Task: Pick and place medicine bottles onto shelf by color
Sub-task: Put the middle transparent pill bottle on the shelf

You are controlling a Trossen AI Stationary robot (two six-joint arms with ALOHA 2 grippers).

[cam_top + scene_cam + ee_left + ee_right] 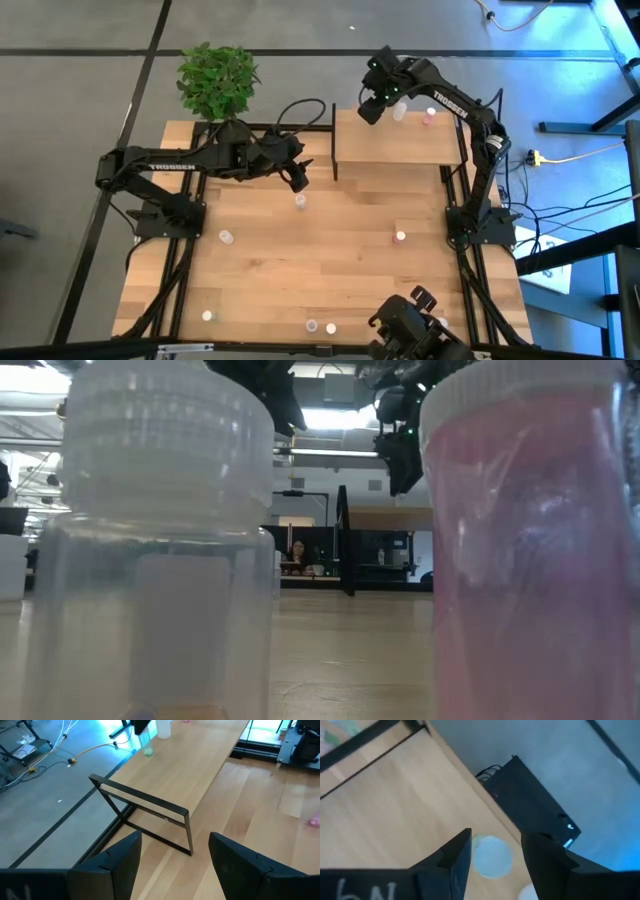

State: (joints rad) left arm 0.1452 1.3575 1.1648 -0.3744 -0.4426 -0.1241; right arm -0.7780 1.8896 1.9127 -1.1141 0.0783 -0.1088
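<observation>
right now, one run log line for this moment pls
right gripper: open above bottle on shelf | left gripper: open, empty, beside shelf | loose bottles: on table

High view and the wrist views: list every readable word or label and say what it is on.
"TROSSEN": white letters on the left arm, high view.
White letters on the right arm, high view: too small to read.
White marks by the right gripper, right wrist view: cut off, unreadable.
Bottles: no label readable.
</observation>
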